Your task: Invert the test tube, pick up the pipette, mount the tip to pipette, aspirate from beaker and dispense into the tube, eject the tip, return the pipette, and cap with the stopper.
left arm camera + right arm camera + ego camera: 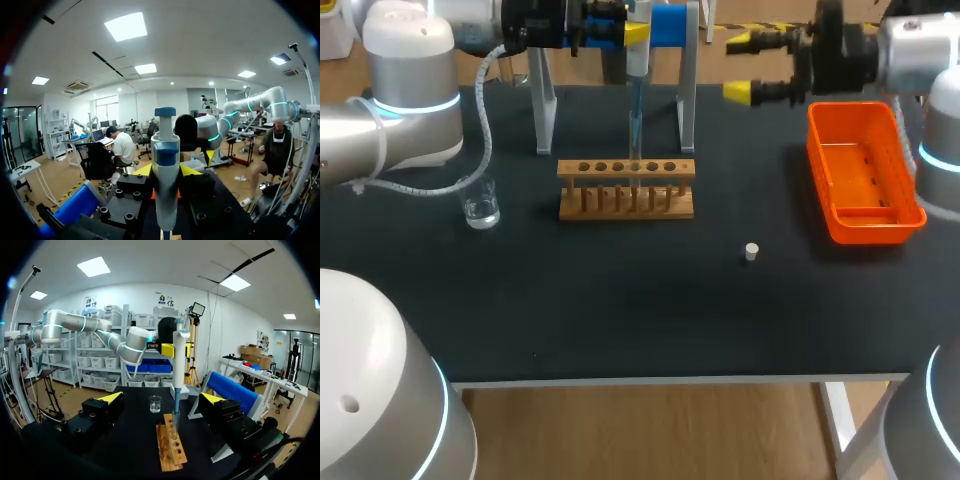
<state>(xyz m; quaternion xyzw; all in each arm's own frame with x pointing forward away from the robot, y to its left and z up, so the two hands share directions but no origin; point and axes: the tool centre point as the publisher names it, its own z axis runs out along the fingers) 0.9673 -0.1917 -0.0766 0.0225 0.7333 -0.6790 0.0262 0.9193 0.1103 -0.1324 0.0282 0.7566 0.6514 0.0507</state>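
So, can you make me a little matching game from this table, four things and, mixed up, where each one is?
Things:
1. pipette
2. glass beaker
3. white stopper
4. orange tray

Places:
A. alone on the bare table, nearer the front edge than the rack and off to its right
B. at the right end of the table
C. held upright in the left tool, over the wooden rack
D. standing left of the wooden rack

Pairs: 1-C, 2-D, 3-A, 4-B
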